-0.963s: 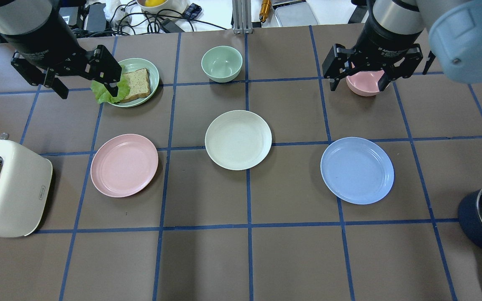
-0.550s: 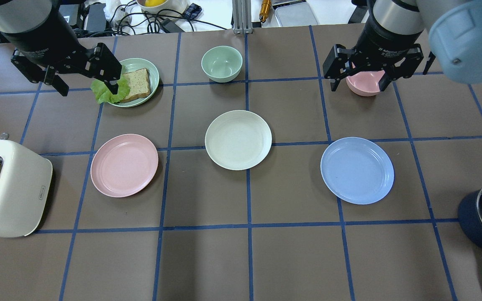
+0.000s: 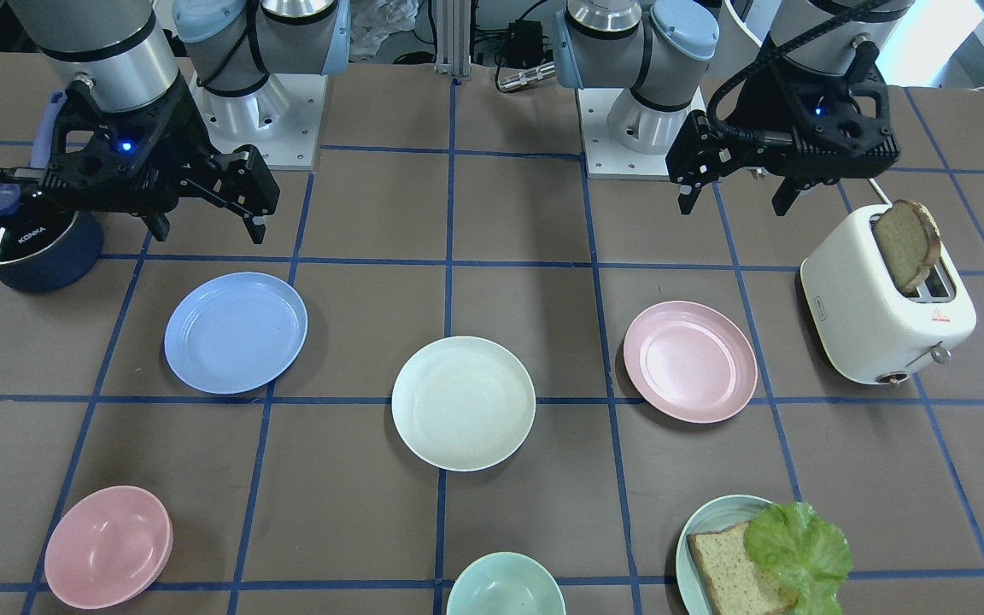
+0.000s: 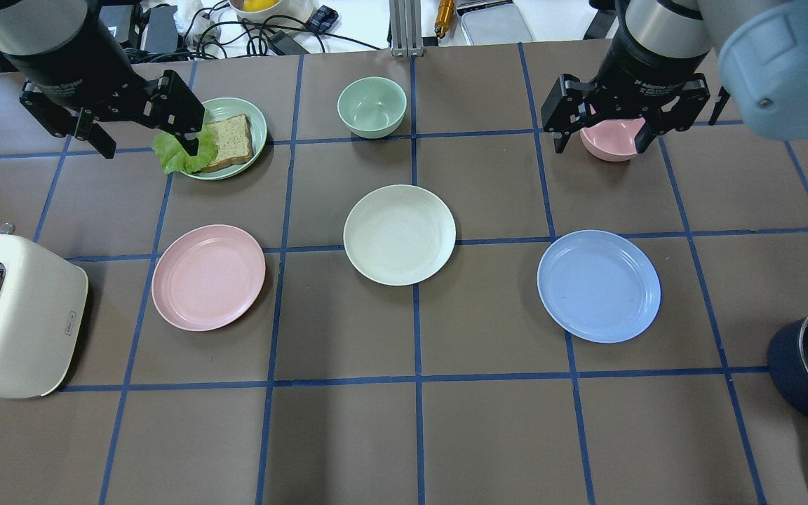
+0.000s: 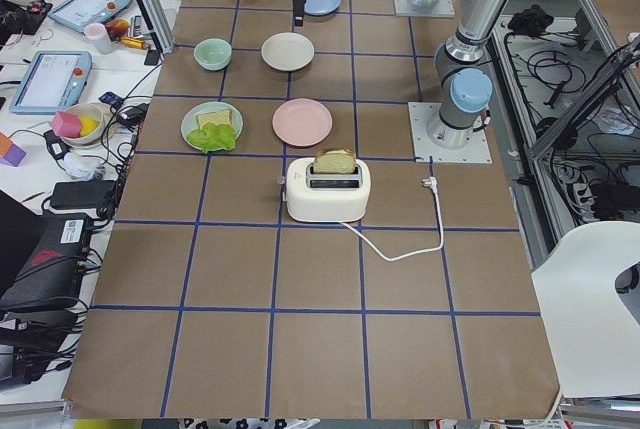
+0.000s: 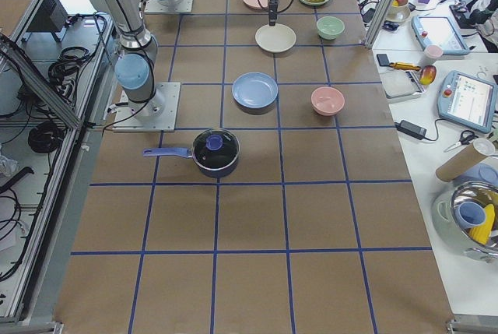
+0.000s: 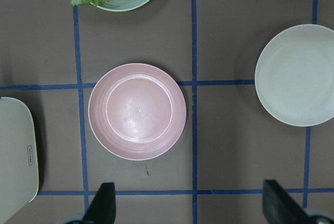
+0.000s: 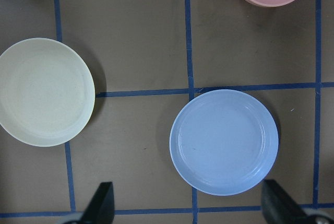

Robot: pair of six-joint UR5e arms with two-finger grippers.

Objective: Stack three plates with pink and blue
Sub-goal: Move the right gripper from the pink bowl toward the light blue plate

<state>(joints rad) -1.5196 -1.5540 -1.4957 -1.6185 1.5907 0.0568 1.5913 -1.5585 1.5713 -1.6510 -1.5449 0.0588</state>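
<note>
Left gripper moved a little; right gripper stayed. Both wide apart, empty. Pink plate below left, blue plate below right. Stacking not started.

Legible markings, 2 found:

1. "KONKA", white capitals on the glass lid of the dark blue pot; also readable in the overhead view.
2. "2F Adaptive Gripper", white lettering on the black body of the right gripper. The left gripper carries the same line (only "Adaptive Gripper" is clear).

Toaster: a red mark on its top and a small label on its side, both too small to read.
</note>
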